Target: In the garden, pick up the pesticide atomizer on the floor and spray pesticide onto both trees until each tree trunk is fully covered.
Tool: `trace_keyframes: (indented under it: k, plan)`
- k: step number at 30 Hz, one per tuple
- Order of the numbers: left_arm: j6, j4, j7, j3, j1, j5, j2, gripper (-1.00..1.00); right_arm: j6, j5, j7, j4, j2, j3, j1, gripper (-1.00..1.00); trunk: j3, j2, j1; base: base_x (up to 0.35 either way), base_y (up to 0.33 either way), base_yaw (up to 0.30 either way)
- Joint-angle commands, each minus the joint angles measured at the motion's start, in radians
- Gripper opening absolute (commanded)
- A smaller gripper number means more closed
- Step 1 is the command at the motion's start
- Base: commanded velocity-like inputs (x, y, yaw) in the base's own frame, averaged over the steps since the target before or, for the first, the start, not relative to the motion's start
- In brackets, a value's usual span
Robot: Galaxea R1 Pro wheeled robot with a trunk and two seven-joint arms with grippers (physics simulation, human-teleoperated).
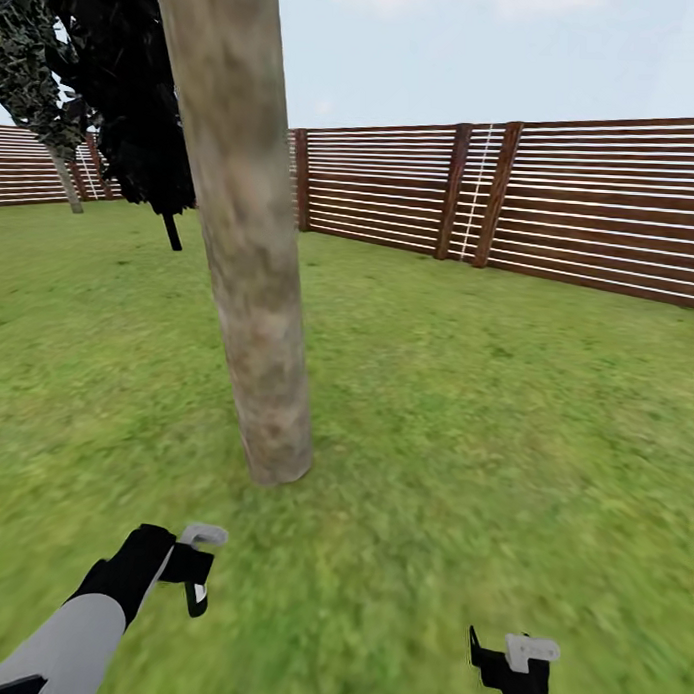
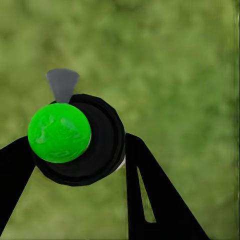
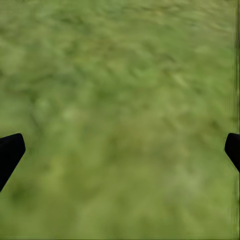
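Left fingers [image 2: 135, 185] clamp the atomizer [image 2: 75, 137], green cap and grey nozzle toward the wrist camera, grass [image 2: 175, 65] beneath. Left gripper [image 1: 194, 567] hangs near the trunk [image 1: 246, 233], on the robot's side of its base. Right gripper [image 1: 516, 663], fingers [image 3: 10, 152] spread wide, nothing between. Fence [image 1: 582, 205] beyond the trunk.

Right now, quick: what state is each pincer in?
Left pincer: shut on the sprayer, green cap and grey nozzle showing.
Right pincer: open, empty, over grass.
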Motion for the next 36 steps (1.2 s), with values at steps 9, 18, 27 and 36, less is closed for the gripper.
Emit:
trace_keyframes:
  k: [9,18,27,36]
  plan:
    - [0.001,-0.002,0.000,0.001,-0.009,0.001,-0.007,-1.00,-0.001,-0.001,-0.003,0.000,-0.003,-0.002,0.000,1.00,0.000,0.000,0.000,-0.042,-0.134,-0.109]
    - [0.008,-0.003,0.000,0.002,-0.041,0.001,-0.065,-1.00,0.000,-0.002,-0.003,0.000,-0.004,-0.002,0.000,1.00,0.000,0.000,0.000,-0.001,-0.001,-0.251]
    - [0.010,-0.028,-0.001,-0.002,-0.026,-0.004,0.029,-1.00,0.000,-0.002,-0.003,0.000,-0.004,-0.002,0.000,1.00,0.000,0.000,0.000,0.067,0.000,-0.009]
    - [0.016,-0.015,0.001,0.002,-0.027,-0.006,0.025,-1.00,0.000,-0.002,-0.003,0.000,-0.004,-0.002,0.000,1.00,0.000,0.000,0.000,0.195,0.000,-0.110]
